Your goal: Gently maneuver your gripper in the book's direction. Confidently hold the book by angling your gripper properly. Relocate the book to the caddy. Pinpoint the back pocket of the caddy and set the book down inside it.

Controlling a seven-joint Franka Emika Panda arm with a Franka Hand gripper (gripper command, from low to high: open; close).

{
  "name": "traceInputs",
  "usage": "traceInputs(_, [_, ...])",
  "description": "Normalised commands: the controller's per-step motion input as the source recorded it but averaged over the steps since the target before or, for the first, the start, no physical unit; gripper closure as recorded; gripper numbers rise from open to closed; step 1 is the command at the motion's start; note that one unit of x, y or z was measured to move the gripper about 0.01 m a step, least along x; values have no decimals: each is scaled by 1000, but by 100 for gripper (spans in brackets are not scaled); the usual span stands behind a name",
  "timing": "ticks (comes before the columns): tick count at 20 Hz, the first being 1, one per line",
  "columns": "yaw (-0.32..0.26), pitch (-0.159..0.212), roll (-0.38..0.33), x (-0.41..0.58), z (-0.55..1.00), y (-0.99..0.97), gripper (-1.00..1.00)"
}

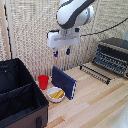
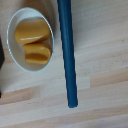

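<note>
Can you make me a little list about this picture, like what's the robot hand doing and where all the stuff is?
gripper: open, holding nothing, above the book
book: dark blue, standing on edge on the table
bowl: white, yellow food inside, right beside the book
cup: red, behind the bowl
caddy: black, at the exterior view's left, no book inside
toaster oven: at the exterior view's right

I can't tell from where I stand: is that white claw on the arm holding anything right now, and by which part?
Nothing is held. The white boxy claw hangs open above the thin navy-blue book, which stands on edge on the wooden table, untouched.
</note>
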Motion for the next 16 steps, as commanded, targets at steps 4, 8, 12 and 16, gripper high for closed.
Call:
traceInputs(4, [135,-3,0,-181,-556,-31,-100])
traceInputs(8, [171,0,0,-3,-584,-41,-100])
traceInputs(12, [178,0,0,6,-505,-33,-100])
traceInputs(16, [163,17,0,25,-440,-24,-100])
